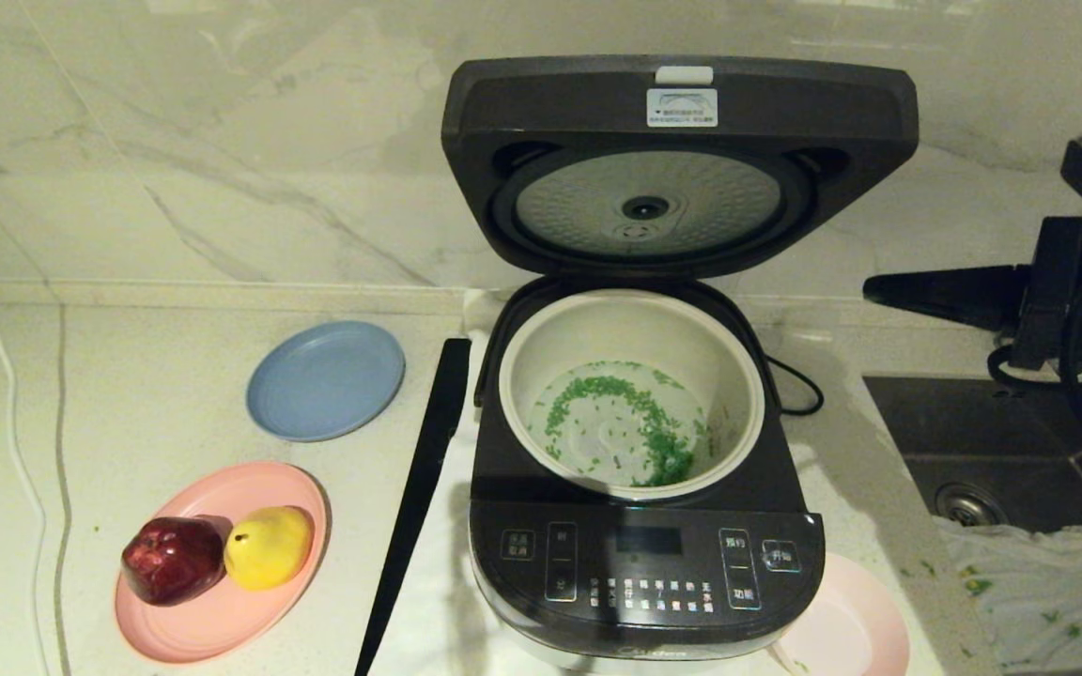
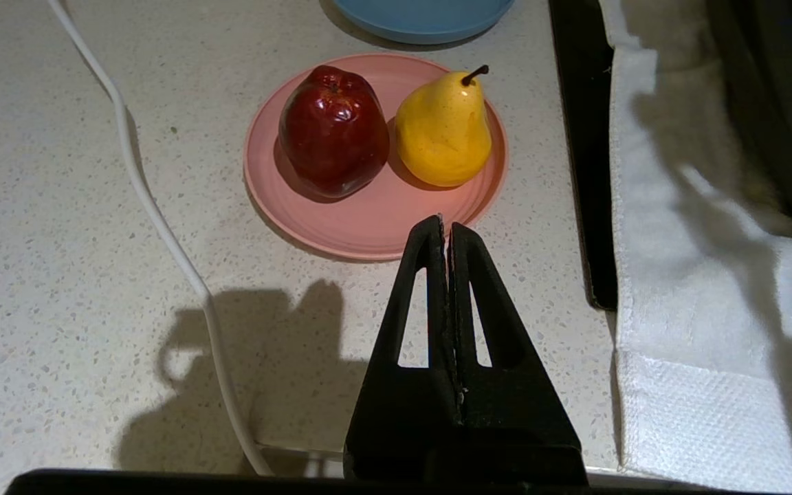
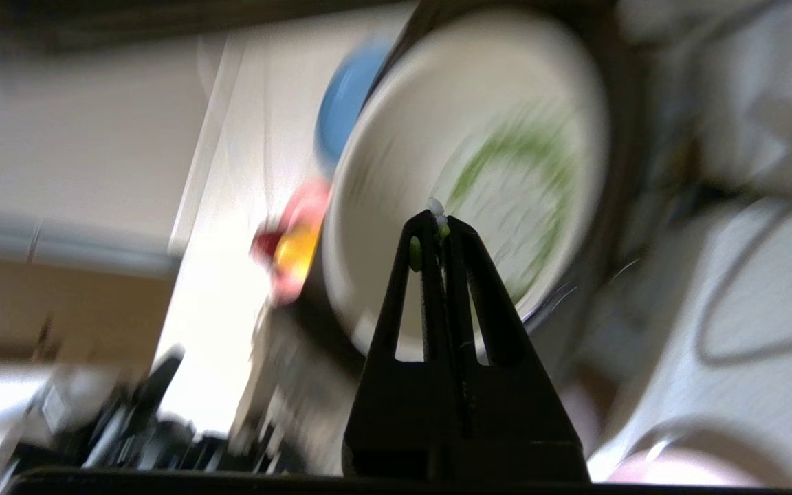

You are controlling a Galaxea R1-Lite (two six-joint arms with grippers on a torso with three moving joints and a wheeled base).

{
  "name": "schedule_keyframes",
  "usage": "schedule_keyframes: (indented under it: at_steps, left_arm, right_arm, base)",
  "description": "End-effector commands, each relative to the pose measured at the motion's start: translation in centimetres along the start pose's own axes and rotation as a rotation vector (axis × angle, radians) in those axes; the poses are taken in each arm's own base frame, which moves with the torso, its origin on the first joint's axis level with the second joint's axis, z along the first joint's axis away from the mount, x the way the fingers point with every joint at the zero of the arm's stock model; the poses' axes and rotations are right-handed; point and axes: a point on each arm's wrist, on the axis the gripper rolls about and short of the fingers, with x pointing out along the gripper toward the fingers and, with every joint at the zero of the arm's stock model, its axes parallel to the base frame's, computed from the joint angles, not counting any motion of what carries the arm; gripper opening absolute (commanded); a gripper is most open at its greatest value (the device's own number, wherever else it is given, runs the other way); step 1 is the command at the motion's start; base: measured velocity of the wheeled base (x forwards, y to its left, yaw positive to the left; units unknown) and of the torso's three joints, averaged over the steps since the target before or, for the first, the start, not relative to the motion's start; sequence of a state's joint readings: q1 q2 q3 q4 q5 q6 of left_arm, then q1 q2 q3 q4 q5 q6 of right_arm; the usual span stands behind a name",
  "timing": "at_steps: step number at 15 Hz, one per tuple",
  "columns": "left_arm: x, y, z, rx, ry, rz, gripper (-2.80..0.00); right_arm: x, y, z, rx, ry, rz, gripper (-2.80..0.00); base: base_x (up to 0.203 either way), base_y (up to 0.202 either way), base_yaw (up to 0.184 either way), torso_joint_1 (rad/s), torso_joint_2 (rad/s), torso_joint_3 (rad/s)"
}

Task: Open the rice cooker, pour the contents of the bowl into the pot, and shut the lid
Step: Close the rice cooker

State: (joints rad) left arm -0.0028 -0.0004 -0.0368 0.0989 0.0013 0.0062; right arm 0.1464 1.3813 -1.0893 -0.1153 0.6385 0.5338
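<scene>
The rice cooker (image 1: 644, 563) stands mid-counter with its lid (image 1: 677, 160) swung fully up, the dimpled silver disc facing me. Inside, the cream pot (image 1: 541, 357) holds a ring of green and white grains (image 1: 640, 422). The pale pink bowl (image 1: 856, 624) sits upright at the cooker's front right, partly hidden by it. My right gripper (image 1: 870, 289) hovers right of the cooker at lid-hinge height, pointing left. It is shut (image 3: 443, 223), with a few stray grains stuck at its tips. My left gripper (image 2: 445, 223) is shut and empty, low over the counter by the pink plate's near rim.
A blue plate (image 1: 325, 378) and a pink plate (image 1: 222, 610) with a red apple (image 1: 170, 559) and a yellow pear (image 1: 269, 545) lie left of the cooker. A long black strip (image 1: 419, 488) lies between them. A sink (image 1: 1001, 441) with a white cloth (image 1: 1039, 582) is on the right.
</scene>
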Motion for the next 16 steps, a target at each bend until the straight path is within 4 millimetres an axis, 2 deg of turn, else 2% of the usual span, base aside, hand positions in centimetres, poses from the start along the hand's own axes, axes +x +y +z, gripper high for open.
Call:
schedule_keyframes:
  at_steps: [1, 7, 10, 16]
  left_arm:
    - [0.0, 0.0, 0.0, 0.0, 0.0, 0.0, -2.8]
    - [0.0, 0.0, 0.0, 0.0, 0.0, 0.0, -2.8]
    - [0.0, 0.0, 0.0, 0.0, 0.0, 0.0, -2.8]
    - [0.0, 0.0, 0.0, 0.0, 0.0, 0.0, -2.8]
  right_arm:
    - [1.1, -1.7, 2.0, -0.003, -0.048, -0.027, -2.8]
    - [3.7, -2.5, 6.9, -0.063, -0.145, -0.018, -2.8]
    - [5.4, -2.6, 8.6, -0.095, -0.171, 0.01, -2.8]
    - [10.0, -2.4, 9.2, -0.147, -0.275, 0.013, -2.8]
  base:
    - [0.0, 0.0, 0.0, 0.0, 0.0, 0.0]
    - [0.0, 0.0, 0.0, 0.0, 0.0, 0.0]
    - [0.0, 0.0, 0.0, 0.0, 0.0, 0.0]
    - [0.0, 0.0, 0.0, 0.0, 0.0, 0.0]
